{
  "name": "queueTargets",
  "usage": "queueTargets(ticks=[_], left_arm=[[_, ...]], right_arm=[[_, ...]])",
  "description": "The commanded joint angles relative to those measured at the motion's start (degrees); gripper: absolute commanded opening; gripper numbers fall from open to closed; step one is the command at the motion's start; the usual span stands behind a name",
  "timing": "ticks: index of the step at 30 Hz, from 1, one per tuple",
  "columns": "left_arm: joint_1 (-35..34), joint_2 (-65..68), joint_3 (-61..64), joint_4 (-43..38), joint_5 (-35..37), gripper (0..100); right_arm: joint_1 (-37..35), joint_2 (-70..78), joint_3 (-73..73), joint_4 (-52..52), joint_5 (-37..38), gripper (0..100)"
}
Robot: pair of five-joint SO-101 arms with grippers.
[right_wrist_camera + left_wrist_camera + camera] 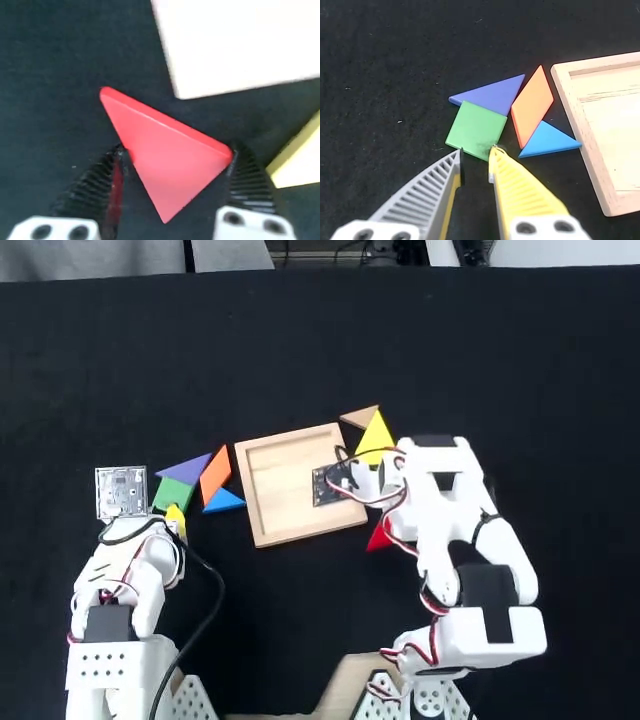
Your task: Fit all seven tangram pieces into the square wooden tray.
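The square wooden tray lies mid-table with nothing in it. To its left sit a purple triangle, orange parallelogram, blue triangle and green square. My left gripper is mostly closed, its grey and yellow tips at the near edge of the green square. A yellow triangle and a tan triangle lie at the tray's far right corner. The red triangle sits between the black fingers of my right gripper, which touch it on both sides, just off the tray's corner.
The right arm leans over the tray's right edge and hides part of the red triangle. The yellow triangle lies close beside the right gripper. Black cloth stretches bare behind the tray.
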State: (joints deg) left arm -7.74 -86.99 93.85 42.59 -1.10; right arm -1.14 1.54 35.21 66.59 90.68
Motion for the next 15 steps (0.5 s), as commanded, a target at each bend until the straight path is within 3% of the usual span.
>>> queueTargets(ticks=[1,7,15], left_arm=[[0.7,-0.6,-0.6,-1.3,-0.5,11],[0.7,-0.6,-0.6,-1.3,-0.5,11],[0.3,-0.6,-0.6,-1.3,-0.5,11]], right_arm=[[0.0,-6.2,-4.1,7.3,0.9,18.8],[-1.5,-16.7,-4.5,11.7,0.6,17.3],[-15.0,-21.1,-4.8,4.7,-16.4,17.3]])
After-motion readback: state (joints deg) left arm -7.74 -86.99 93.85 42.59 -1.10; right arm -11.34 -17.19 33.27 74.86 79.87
